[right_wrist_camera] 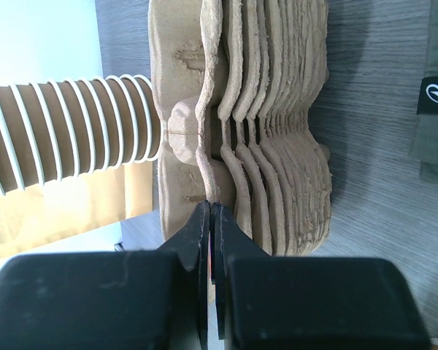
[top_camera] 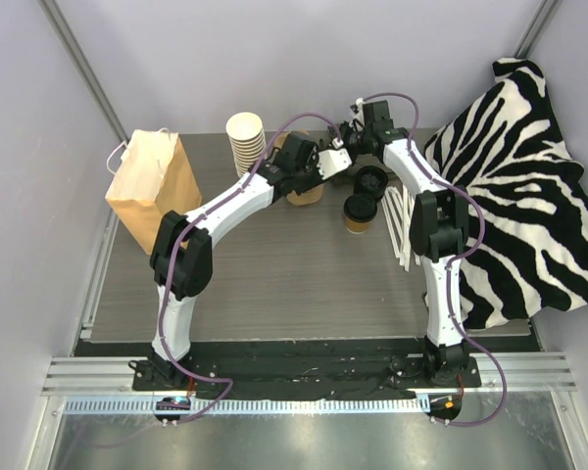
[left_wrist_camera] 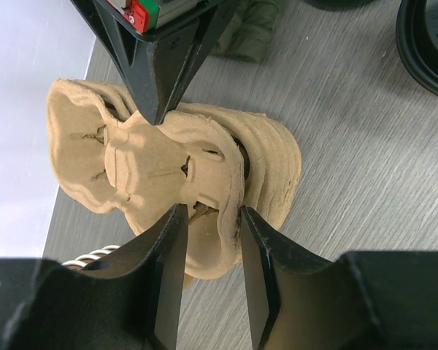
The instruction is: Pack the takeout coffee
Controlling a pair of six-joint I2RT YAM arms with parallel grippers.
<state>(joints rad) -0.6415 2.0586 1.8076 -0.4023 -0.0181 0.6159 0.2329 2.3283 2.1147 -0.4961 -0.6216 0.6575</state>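
Cup (top_camera: 358,211): upright just right of centre in the top view, black lid on, axis vertical, touched by nothing. Below and slightly right of both grippers there, near but apart. By judgement, about equally close to either arm.

Right gripper (right_wrist_camera: 210,213): pinched shut on the thin rim of the top tray (right_wrist_camera: 182,146), at lower centre of its wrist view.

Left gripper (left_wrist_camera: 212,215): fingers astride a fold of that tray, at lower centre of its own view. Pressing or merely flanking, cannot tell.

Underneath, the tray stack (top_camera: 309,194), up and left of the cup in the top view.

Probably peeling one tray off first. After that, only a short reach down-frame to the cup, approaching from above or from the side.
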